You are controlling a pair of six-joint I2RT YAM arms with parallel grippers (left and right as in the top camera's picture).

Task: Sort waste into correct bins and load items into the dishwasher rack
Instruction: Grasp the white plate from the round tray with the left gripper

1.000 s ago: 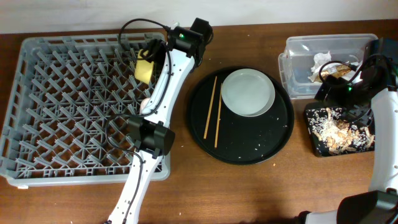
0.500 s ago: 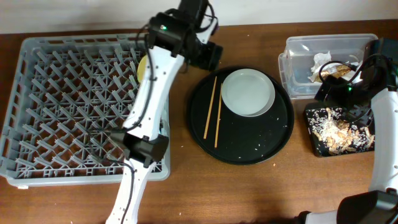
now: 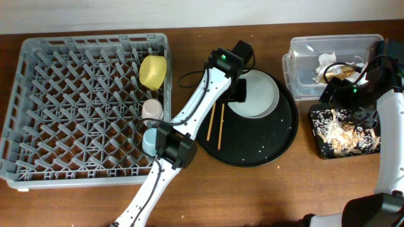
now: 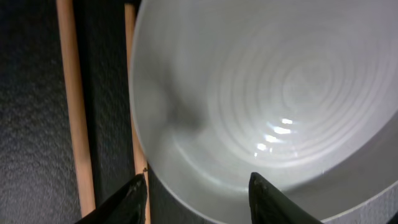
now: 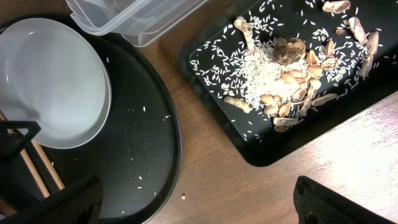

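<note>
My left gripper is open, its fingers either side of the left rim of the pale grey-green plate on the round black tray. Two wooden chopsticks lie just left of the plate. The yellow bowl, pink cup and blue cup sit in the grey rack. My right gripper is open and empty above the table between the round tray and the flat black tray, which holds food scraps.
The large round black tray carries scattered crumbs. The clear tub at back right holds white napkins and a gold-brown wrapper. Bare wood lies in front of the trays.
My left arm has swung right from the rack to the plate on the round tray, leaving the yellow bowl in the rack. The right arm has not moved.
</note>
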